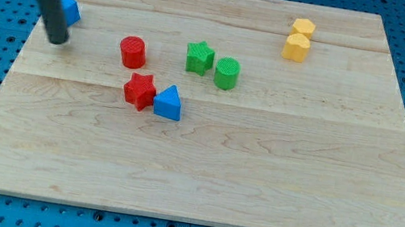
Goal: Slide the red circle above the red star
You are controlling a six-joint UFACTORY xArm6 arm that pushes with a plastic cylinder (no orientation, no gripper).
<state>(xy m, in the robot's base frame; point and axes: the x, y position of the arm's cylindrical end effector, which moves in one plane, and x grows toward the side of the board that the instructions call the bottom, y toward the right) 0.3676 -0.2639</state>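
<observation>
Red plastic, by its look, forms the two task pieces. Camera view: the red circle (132, 52), a short upright cylinder, stands on the pale wooden board (257, 179) just at 11 o'clock of the red star (140, 91), the two close but apart. A blue triangle (168, 103) touches the star at its 3 o'clock side. A green star (200, 57) and a green cylinder (227, 73) sit at 3 o'clock of the circle; two yellow blocks (299, 40) lie together, far off toward 2 o'clock. My tip (57, 40) rests at 9 o'clock of the circle, near but not touching, with another blue block (69, 9) just behind the rod.

The arm carries no pincer, only the rod, so there is nothing to spread or close.

Handling, as a judgement: the circle appears light, rigid and free-sliding on smooth wood. Its round wall tends to roll off a glancing contact, so pushes belong squarely through its centre, from 11 o'clock to nudge it toward the star.
</observation>
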